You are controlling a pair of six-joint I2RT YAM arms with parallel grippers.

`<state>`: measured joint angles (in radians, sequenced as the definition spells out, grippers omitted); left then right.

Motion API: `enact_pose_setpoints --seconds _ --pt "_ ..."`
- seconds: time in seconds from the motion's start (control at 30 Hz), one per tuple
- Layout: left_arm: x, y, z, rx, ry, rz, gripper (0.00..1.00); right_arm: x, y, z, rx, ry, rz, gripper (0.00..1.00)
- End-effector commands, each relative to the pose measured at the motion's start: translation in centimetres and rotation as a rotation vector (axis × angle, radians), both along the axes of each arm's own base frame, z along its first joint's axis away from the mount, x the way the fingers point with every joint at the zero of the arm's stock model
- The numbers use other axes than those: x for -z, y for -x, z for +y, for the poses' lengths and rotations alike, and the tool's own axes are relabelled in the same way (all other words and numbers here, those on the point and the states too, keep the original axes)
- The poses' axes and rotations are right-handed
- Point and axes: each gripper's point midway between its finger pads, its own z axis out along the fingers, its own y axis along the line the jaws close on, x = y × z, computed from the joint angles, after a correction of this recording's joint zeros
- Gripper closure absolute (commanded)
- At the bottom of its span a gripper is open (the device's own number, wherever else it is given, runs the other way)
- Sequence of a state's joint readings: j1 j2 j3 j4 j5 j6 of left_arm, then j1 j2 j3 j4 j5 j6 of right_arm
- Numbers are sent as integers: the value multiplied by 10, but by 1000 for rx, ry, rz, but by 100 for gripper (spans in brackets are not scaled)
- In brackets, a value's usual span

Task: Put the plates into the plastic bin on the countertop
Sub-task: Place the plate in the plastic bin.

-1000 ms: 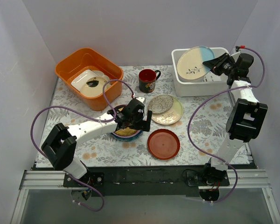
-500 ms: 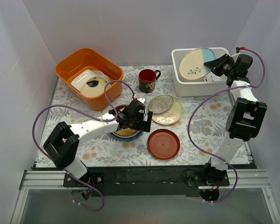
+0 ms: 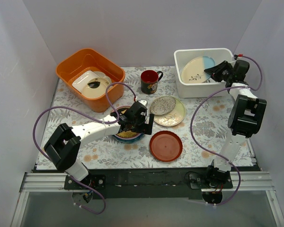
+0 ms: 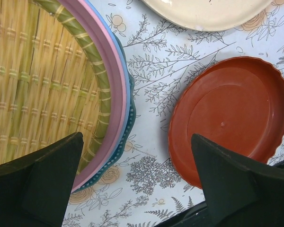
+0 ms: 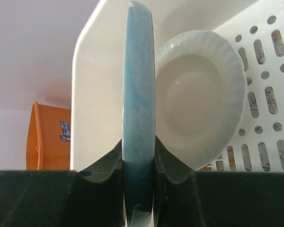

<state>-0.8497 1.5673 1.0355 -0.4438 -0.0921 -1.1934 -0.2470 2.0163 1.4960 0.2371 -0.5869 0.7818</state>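
Note:
My right gripper (image 3: 217, 72) is shut on the rim of a cream and blue plate (image 3: 197, 69), holding it tilted inside the white plastic bin (image 3: 189, 88). In the right wrist view the plate's blue edge (image 5: 138, 94) stands upright between my jaws, with a white plate (image 5: 199, 90) behind it in the bin (image 5: 270, 71). My left gripper (image 3: 138, 124) is open over a stack of plates (image 3: 128, 135) topped by a yellow woven plate (image 4: 33, 80), above pink, blue and teal ones. A red-brown plate (image 3: 165, 145) lies to its right, also in the left wrist view (image 4: 232, 118).
A cream plate (image 3: 173, 116) with a grey patterned plate (image 3: 162, 105) on it lies mid-table. A dark red-rimmed mug (image 3: 150, 81) stands behind them. An orange tub (image 3: 68, 68) with white dishes sits at the back left. Fern-print cloth (image 3: 85, 146) covers the countertop.
My right gripper has lowered the cream and blue plate from above the bin's rim down into the bin. The left arm has barely moved.

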Motion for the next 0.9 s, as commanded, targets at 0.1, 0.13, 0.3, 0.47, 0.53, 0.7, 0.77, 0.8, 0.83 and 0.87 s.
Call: enact_pose_setpoints --seconds 0.1,0.13,0.3,0.47,0.53,0.7,0.77,0.8,0.83,0.87 --pt "0 2 4 -19 7 12 2 -62 -22 3 -14 31 -217 99" --pt "1 4 4 -19 8 16 2 -58 -23 4 -17 29 -206 99" --pt "0 5 2 -19 20 21 2 -43 -33 4 -36 17 -164 96" --pt "-1 5 2 -20 22 21 2 -18 -34 6 -49 7 -99 94" --pt "-1 5 2 -21 24 22 2 -9 -33 6 -55 4 -75 92" --pt "-1 6 2 -19 25 24 2 14 -31 7 -64 3 -16 85" --pt "-1 6 2 -18 24 24 2 23 -30 5 -61 0 21 81" --pt "-1 5 2 -20 25 22 2 28 -30 4 -59 3 36 80" --pt "0 5 2 -19 24 21 2 35 -29 4 -60 12 50 78" --pt "0 6 2 -20 21 24 2 39 -28 2 -52 21 62 77"
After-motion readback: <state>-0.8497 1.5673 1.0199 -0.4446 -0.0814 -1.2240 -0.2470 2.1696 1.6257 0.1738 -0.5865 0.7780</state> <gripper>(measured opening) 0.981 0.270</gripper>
